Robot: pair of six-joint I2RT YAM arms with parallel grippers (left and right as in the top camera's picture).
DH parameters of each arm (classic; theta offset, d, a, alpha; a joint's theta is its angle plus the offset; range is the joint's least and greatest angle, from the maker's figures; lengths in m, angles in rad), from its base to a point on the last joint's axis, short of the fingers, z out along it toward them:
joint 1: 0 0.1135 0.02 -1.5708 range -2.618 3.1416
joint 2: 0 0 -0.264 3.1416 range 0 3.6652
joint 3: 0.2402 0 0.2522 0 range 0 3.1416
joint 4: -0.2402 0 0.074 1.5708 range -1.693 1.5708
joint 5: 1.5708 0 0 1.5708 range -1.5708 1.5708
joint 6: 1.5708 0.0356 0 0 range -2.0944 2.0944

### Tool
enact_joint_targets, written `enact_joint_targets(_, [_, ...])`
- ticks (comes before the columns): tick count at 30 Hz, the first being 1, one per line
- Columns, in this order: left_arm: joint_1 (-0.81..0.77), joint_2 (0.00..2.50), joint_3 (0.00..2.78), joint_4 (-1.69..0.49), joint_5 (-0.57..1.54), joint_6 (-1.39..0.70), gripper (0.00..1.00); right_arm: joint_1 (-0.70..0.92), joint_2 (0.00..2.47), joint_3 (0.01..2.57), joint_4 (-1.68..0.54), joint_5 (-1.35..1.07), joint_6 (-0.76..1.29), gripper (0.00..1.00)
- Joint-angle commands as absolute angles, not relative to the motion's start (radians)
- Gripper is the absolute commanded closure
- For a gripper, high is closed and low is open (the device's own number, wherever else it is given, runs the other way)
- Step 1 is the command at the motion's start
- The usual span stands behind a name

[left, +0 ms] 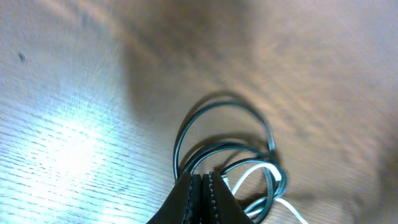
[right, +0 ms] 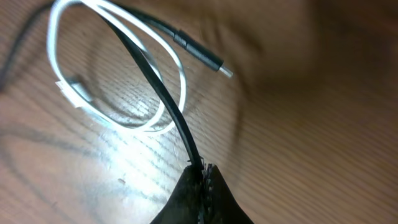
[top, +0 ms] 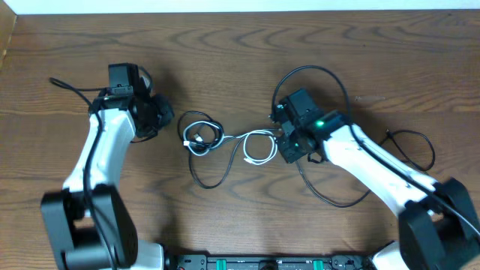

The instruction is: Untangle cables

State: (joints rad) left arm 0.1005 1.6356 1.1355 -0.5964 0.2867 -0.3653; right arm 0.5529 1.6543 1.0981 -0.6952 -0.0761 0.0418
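**Hands clenched at either end of the tangle**

Hands first: the right hand [top: 283, 145] is clenched on the long thin black cable [top: 201, 120]. In the right wrist view the cord runs straight into the pinched fingertips [right: 202, 177]. The left hand [top: 169, 117] is clenched too, and its tips [left: 202, 186] hover well above the table, short of the coiled end of the tangle. Whether they pinch a strand cannot be told.

The tangle lies near the middle of the brown wood-grain surface [top: 240, 45], between the two hands. It is well apart from the far edge and from the left edge, which shows at the upper left corner. Wood stretches from the cords to both edges. The arm bases stand along the near edge.

On the left hand's side the black cable winds in a few stacked rings [left: 221, 98], and the short thin white cable [left: 252, 168] threads through them. From there the white cable [top: 245, 150] runs toward the right hand and opens into a flat loop [right: 183, 87]. The black cable [right: 168, 106] crosses over that loop. A slim black plug with a metal tip [right: 208, 59] lies just past the loop, and a small white plug [right: 71, 87] sits on the loop's near side.

Dark wire loops [top: 330, 75] arc around the right arm. Which cord they belong to cannot be told. A pale strip [top: 225, 6] runs beyond the far edge.
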Motion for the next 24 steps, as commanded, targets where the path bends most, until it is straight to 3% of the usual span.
enact_joint_targets(1, [0.038,1.577,1.164,-0.603,0.270,-0.353,0.92,0.531,1.612,1.098,-0.704,-0.074,0.055,0.99])
enact_joint_targets(5, [-0.061,1.579,1.163,-0.614,0.271,-0.352,0.91,0.529,1.612,1.098,-0.704,-0.104,0.056,0.99])
enact_joint_targets(7, [-0.118,1.589,1.163,-0.612,0.267,-0.352,0.83,0.529,1.612,1.098,-0.703,-0.110,0.056,0.99])
enact_joint_targets(10, [-0.184,1.605,1.163,-0.609,0.236,-0.352,0.63,0.529,1.612,1.098,-0.704,-0.116,0.075,0.99])
enact_joint_targets(14, [-0.255,1.654,1.163,-0.610,0.120,-0.352,0.50,0.529,1.612,1.098,-0.703,-0.134,0.074,0.99])
enact_joint_targets(24, [-0.303,1.831,1.163,-0.543,0.123,-0.353,0.48,0.529,1.612,1.098,-0.717,-0.142,0.081,0.99])
